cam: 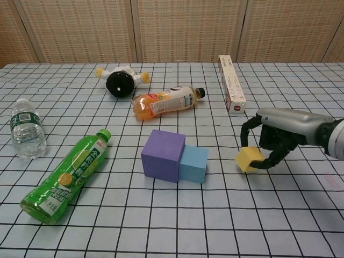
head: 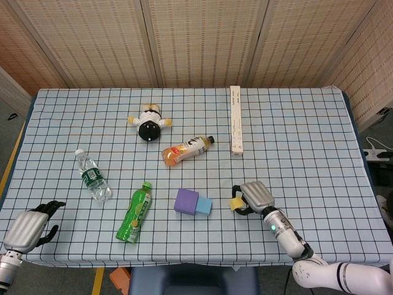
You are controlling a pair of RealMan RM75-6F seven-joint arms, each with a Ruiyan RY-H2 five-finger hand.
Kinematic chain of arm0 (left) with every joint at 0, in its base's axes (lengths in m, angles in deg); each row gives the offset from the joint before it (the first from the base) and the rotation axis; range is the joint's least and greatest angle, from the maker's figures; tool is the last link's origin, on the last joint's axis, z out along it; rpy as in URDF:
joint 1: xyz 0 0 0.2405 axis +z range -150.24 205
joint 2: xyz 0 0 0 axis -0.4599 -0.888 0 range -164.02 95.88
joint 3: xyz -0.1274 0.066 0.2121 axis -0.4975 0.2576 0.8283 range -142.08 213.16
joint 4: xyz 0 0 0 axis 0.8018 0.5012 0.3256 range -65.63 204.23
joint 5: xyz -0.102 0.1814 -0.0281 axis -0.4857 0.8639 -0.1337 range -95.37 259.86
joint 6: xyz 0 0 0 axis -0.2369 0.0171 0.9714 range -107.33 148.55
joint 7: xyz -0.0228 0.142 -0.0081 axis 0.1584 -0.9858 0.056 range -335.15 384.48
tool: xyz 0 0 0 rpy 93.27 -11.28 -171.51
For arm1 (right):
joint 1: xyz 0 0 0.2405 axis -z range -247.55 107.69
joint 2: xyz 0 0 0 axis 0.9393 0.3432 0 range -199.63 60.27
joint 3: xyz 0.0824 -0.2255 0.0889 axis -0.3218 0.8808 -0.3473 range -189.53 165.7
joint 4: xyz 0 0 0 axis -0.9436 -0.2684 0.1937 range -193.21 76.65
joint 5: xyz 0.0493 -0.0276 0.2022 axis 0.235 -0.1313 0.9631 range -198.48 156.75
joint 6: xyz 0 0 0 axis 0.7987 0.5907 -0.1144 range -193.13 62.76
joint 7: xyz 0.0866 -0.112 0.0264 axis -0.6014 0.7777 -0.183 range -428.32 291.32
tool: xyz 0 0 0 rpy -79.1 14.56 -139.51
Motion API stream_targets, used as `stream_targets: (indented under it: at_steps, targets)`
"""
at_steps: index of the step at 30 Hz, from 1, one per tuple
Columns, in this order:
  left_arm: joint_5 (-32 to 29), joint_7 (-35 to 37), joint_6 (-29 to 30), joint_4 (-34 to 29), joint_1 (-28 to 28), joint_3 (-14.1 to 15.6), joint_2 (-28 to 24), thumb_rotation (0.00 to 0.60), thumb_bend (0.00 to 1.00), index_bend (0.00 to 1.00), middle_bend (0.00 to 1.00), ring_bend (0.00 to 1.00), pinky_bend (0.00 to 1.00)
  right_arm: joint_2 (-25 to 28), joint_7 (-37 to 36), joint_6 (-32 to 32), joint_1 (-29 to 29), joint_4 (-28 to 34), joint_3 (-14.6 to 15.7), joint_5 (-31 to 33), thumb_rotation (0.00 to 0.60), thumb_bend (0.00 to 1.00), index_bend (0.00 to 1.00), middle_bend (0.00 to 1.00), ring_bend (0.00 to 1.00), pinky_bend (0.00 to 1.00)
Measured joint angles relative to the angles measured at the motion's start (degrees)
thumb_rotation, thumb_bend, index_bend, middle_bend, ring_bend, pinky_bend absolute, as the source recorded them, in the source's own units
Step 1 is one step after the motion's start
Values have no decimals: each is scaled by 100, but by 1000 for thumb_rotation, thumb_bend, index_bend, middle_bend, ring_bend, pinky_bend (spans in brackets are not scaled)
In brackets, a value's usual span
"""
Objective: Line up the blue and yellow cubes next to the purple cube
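A purple cube sits near the table's front middle, and a smaller blue cube touches its right side. My right hand holds a small yellow cube in its fingertips, a short gap to the right of the blue cube and low over the cloth. My left hand rests at the table's front left corner with its fingers curled and nothing in it.
A green bottle lies left of the purple cube, an orange drink bottle behind it, a clear water bottle at far left. A long narrow box and a black-and-white plush toy lie further back.
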State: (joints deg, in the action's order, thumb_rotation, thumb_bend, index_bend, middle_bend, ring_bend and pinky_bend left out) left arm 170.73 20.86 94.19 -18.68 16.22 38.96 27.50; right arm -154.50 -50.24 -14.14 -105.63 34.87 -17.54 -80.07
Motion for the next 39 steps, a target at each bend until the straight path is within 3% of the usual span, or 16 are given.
stream_targets:
  at_steps: [19,39]
  targets:
    - [27,92,-23,6,-14,15,-20,600,444,228,232,307,534,-735,510,503,-65,-36,39,315,600,244,542,983,901,1000]
    - [47,88,-16,-9,-10,31,-28,600,444,228,232,307,534,-1144,536,550,-112,-273,-71,508,600,247,542,983,901,1000]
